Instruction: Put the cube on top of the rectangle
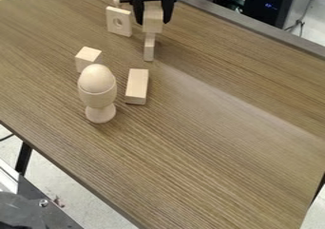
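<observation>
The hand (153, 22) had the wooden cube (152, 16) gripped between its fingers, just above or on the narrow block (149, 50) beneath it, likely the rectangle, so the pickup looked done, while release, and lowering if contact was lacking, seemed left.

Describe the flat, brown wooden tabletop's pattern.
The tabletop has streaky wood grain, clearest in the camera view.

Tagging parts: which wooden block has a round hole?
The thin upright block beside the claw. Its broad face shows the hole; the rest look plain.
</observation>
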You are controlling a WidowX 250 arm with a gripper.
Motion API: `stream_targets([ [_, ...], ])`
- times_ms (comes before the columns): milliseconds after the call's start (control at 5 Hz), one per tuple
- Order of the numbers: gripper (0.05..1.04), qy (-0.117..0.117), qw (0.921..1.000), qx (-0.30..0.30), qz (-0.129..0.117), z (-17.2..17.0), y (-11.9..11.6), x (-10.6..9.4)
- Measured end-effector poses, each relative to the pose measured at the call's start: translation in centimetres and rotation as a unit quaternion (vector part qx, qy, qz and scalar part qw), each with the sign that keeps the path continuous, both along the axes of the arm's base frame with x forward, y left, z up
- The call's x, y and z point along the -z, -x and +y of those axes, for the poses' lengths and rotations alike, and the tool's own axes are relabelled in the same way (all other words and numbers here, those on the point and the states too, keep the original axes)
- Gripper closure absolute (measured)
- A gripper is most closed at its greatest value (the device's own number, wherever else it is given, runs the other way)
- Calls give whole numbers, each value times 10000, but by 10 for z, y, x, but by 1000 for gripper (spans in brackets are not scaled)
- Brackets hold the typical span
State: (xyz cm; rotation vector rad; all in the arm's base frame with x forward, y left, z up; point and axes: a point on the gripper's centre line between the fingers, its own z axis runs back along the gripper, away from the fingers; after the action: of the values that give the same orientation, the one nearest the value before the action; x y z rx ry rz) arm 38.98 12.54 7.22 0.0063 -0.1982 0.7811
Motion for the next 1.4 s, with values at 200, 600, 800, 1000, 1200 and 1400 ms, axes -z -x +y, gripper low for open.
stream_targets([
  [200, 475, 8, 10000, 5, 6, 0, 0, 0],
  [600, 475, 70, 9999, 5, 108, 0, 1, 9],
  [800, 475, 68, 9999, 20, 117, 1, 0, 11],
  [1000, 431, 72, 9999, 27, 132, 1, 0, 12],
  [1200, 130, 54, 9999, 31, 161, 1, 0, 14],
  [1400, 83, 39, 9999, 17, 165, 1, 0, 14],
])
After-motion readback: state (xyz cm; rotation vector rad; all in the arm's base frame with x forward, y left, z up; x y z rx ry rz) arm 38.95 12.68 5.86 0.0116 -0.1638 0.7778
